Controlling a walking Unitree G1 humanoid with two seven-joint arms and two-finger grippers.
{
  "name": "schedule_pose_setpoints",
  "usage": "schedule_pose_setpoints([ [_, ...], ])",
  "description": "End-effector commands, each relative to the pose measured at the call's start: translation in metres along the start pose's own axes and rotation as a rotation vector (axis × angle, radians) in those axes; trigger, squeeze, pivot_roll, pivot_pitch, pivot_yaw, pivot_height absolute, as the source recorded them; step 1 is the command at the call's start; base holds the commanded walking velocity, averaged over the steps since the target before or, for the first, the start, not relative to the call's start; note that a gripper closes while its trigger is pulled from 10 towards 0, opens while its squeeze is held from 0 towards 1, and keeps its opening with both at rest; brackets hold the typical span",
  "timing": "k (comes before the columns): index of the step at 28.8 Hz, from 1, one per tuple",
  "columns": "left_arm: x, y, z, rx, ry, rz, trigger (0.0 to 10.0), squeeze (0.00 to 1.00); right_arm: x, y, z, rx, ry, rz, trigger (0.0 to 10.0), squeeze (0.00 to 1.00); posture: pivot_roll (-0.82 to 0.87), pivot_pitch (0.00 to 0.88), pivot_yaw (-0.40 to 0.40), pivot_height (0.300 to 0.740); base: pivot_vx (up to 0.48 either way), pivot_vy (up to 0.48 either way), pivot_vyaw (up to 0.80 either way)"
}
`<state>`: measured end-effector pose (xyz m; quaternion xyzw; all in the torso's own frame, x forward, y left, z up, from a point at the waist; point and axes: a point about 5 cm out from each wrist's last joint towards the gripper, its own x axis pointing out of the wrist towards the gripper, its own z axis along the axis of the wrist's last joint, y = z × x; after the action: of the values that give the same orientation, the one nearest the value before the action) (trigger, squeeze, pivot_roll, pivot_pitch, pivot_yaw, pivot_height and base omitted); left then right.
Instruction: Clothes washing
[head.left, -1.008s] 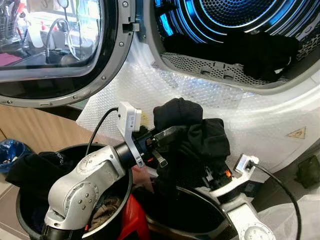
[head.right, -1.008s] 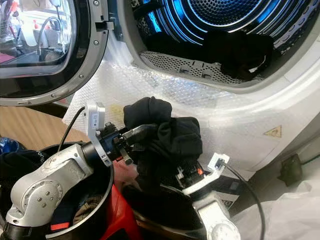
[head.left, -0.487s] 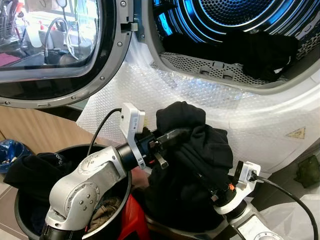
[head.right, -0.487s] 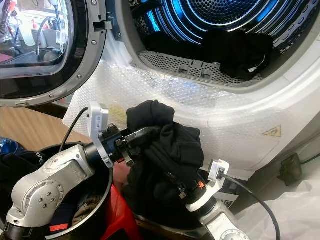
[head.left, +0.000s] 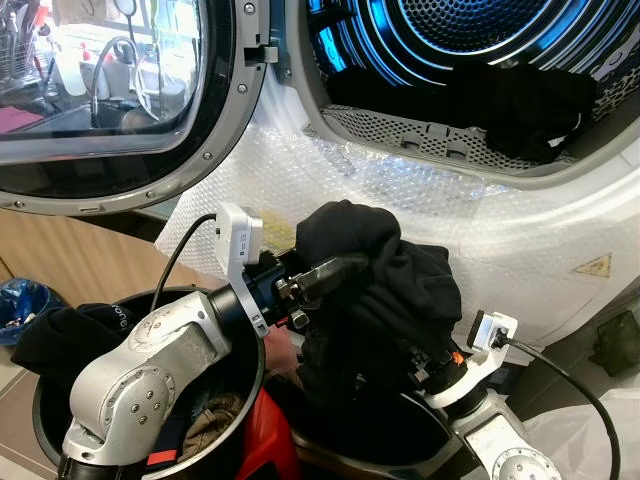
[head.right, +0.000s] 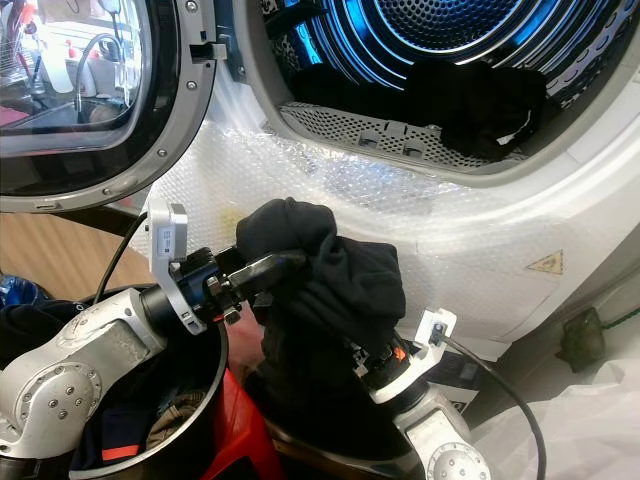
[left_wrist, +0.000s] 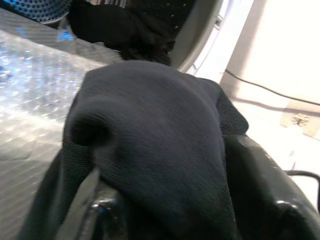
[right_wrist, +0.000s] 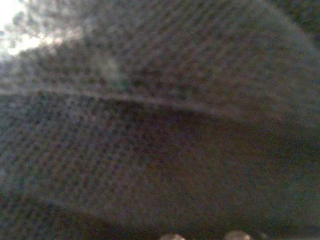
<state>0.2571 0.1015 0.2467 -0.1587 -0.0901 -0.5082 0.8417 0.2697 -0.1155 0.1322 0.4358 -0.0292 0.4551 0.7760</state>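
Two hands on one black garment (head.left: 385, 290): left hand (head.left: 335, 272) clamped, right hand (head.left: 425, 365) buried, grip perhaps closed, unclear.

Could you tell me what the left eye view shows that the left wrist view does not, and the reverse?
Left eye view: the open door, two black baskets and the right claw buried under the black garment.

Left wrist view: a wall cable.

Both: the left claw, the garment, bubble wrap and dark clothes in the lit blue drum.
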Motion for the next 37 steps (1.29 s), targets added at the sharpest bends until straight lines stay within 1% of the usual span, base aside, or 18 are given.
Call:
schedule_pose_setpoints([
  [1, 0.005, -0.010, 0.003, 0.005, -0.011, -0.051, 10.0, 1.00, 0.011, 0.004, -0.004, -0.022, 0.029, 0.030, 0.0, 0.00, 0.01, 0.076, -0.022, 0.740, 0.000, 0.000, 0.00],
  [2, 0.007, -0.011, 0.003, 0.002, -0.014, -0.058, 10.0, 1.00, 0.017, 0.005, -0.010, -0.023, 0.042, 0.034, 0.0, 0.00, 0.01, 0.076, -0.022, 0.740, 0.000, 0.000, 0.00],
  [5, 0.008, -0.013, 0.004, -0.006, -0.020, -0.069, 10.0, 1.00, 0.025, 0.007, -0.015, 0.021, 0.007, 0.053, 0.0, 0.00, 0.01, 0.075, -0.022, 0.740, 0.000, 0.000, 0.00],
  [10, 0.004, -0.017, 0.005, -0.024, -0.018, -0.098, 10.0, 1.00, 0.032, 0.002, -0.010, 0.057, -0.079, 0.043, 0.0, 0.00, 0.02, 0.077, -0.024, 0.740, 0.000, 0.000, 0.00],
  [12, 0.005, -0.020, 0.005, -0.030, -0.018, -0.110, 10.0, 1.00, 0.037, 0.001, -0.013, 0.057, -0.079, 0.038, 0.0, 0.00, 0.02, 0.077, -0.024, 0.740, 0.000, 0.000, 0.00],
  [13, 0.007, -0.022, 0.006, -0.033, -0.024, -0.116, 10.0, 1.00, 0.044, 0.001, -0.020, 0.054, -0.064, 0.034, 0.0, 0.00, 0.02, 0.077, -0.024, 0.740, 0.000, 0.000, 0.00],
  [15, 0.010, -0.023, 0.006, -0.038, -0.030, -0.123, 10.0, 1.00, 0.048, -0.001, -0.025, 0.057, -0.056, 0.023, 0.0, 0.00, 0.03, 0.074, -0.021, 0.740, 0.000, 0.000, 0.00],
  [18, 0.012, -0.024, 0.007, -0.035, -0.035, -0.125, 10.0, 1.00, 0.054, -0.007, -0.035, 0.069, -0.055, -0.033, 0.0, 0.00, 0.04, 0.073, -0.022, 0.740, 0.000, 0.000, 0.00],
  [20, 0.012, -0.024, 0.008, -0.033, -0.038, -0.121, 10.0, 1.00, 0.055, -0.008, -0.038, 0.063, -0.047, -0.041, 0.0, 0.00, 0.04, 0.073, -0.022, 0.740, 0.000, 0.000, 0.00],
  [21, 0.014, -0.023, 0.009, -0.030, -0.043, -0.118, 10.0, 1.00, 0.058, -0.010, -0.045, 0.041, -0.013, -0.071, 0.0, 0.00, 0.04, 0.072, -0.021, 0.740, 0.000, 0.000, 0.00],
  [23, 0.016, -0.023, 0.010, -0.031, -0.047, -0.118, 10.0, 1.00, 0.059, -0.013, -0.051, 0.023, 0.007, -0.100, 0.0, 0.00, 0.04, 0.072, -0.021, 0.740, 0.000, 0.000, 0.00],
  [26, 0.018, -0.026, 0.010, -0.038, -0.054, -0.133, 10.0, 1.00, 0.058, -0.022, -0.056, 0.010, 0.018, -0.188, 0.0, 0.00, 0.04, 0.069, -0.020, 0.740, 0.000, 0.000, 0.00],
  [27, 0.019, -0.028, 0.010, -0.042, -0.055, -0.137, 10.0, 1.00, 0.058, -0.029, -0.058, -0.016, 0.016, -0.261, 0.0, 0.00, 0.04, 0.069, -0.018, 0.740, 0.000, 0.000, 0.00],
  [30, 0.020, -0.029, 0.009, -0.048, -0.055, -0.144, 10.0, 1.00, 0.058, -0.037, -0.056, -0.004, -0.029, -0.341, 0.0, 0.00, 0.04, 0.069, -0.017, 0.740, 0.000, 0.000, 0.00],
  [31, 0.020, -0.029, 0.009, -0.048, -0.055, -0.144, 10.0, 1.00, 0.058, -0.037, -0.056, -0.004, -0.029, -0.341, 0.0, 0.00, 0.04, 0.069, -0.017, 0.740, 0.000, 0.000, 0.00],
  [32, 0.020, -0.030, 0.009, -0.049, -0.054, -0.144, 10.0, 1.00, 0.059, -0.038, -0.054, 0.022, -0.062, -0.348, 0.0, 0.00, 0.05, 0.069, -0.017, 0.740, 0.000, 0.000, 0.00],
  [33, 0.021, -0.031, 0.008, -0.054, -0.056, -0.148, 10.0, 1.00, 0.064, -0.037, -0.049, 0.055, -0.113, -0.324, 0.0, 0.00, 0.05, 0.069, -0.016, 0.740, 0.000, 0.000, 0.00],
  [37, 0.023, -0.034, 0.008, -0.066, -0.063, -0.160, 10.0, 1.00, 0.073, -0.034, -0.047, 0.042, -0.119, -0.289, 0.0, 0.00, 0.05, 0.067, -0.014, 0.740, 0.000, 0.000, 0.00],
])
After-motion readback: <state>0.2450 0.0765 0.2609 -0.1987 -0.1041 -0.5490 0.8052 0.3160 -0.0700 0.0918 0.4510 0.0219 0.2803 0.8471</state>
